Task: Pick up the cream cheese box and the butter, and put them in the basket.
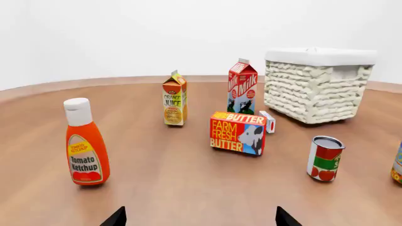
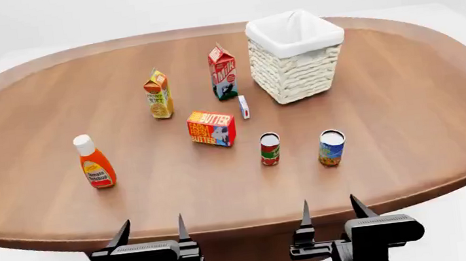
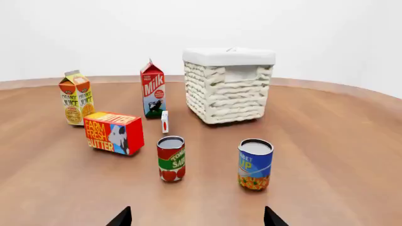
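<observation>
Hovering both hands, left hand (image 2: 150, 233) and right hand (image 2: 328, 212), released at bottom frame off the table (image 2: 406, 104); butter (image 2: 211, 128) center, cream cheese box (image 2: 243, 107) beside it, basket (image 2: 297, 56) upper right, nothing grasped.

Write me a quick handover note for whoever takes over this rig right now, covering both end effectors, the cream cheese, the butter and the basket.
Left end effector: open, empty, at the near table edge.
Right end effector: open, empty, same edge.
Butter: mid-table, ahead of the left arm.
Cream cheese box: on edge just beyond the butter, between the milk carton and the basket.
Basket: far side, no task items visible inside.
Done: nothing.
Left: pick and drop both items. Two cans stand in the right arm's way.
</observation>
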### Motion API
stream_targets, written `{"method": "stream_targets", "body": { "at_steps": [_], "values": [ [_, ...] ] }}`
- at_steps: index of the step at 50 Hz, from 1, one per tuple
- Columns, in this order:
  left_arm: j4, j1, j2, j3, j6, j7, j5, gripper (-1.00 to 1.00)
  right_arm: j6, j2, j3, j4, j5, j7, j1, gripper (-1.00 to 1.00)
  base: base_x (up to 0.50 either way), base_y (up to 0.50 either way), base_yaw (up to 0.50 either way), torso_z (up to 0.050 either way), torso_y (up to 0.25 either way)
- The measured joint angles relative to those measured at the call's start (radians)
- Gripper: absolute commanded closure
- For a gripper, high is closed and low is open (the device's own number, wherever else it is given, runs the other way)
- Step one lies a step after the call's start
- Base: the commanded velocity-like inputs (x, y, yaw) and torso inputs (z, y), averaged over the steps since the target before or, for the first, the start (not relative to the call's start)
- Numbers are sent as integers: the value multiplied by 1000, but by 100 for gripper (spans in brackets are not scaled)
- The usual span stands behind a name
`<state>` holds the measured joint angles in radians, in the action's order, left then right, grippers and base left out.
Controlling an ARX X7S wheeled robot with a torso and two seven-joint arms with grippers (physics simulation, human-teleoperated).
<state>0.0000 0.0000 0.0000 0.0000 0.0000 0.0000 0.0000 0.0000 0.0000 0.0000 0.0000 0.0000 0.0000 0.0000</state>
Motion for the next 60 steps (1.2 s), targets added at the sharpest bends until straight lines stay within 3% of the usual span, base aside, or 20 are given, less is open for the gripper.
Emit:
{"method": "stream_targets", "body": {
  "at_steps": [20, 36, 43, 60],
  "values": [
    [24, 30, -45, 32, 52, -78, -22, -100, -17, 40, -58, 6, 45, 34, -2, -100, 0, 0, 0, 0, 0],
    [534, 196, -82, 8, -48, -184, 46, -100, -19, 68, -91, -5, 77, 57, -6, -100, 0, 0, 0, 0, 0],
    [793, 316, -56, -17, 3, -186, 92, -100, -25, 77, -103, -7, 88, 62, -7, -100, 0, 0, 0, 0, 0],
    [1001, 424, -12, -44, 61, -168, 129, -100, -35, 97, -128, -3, 110, 81, -5, -100, 0, 0, 0, 0, 0]
  ]
}}
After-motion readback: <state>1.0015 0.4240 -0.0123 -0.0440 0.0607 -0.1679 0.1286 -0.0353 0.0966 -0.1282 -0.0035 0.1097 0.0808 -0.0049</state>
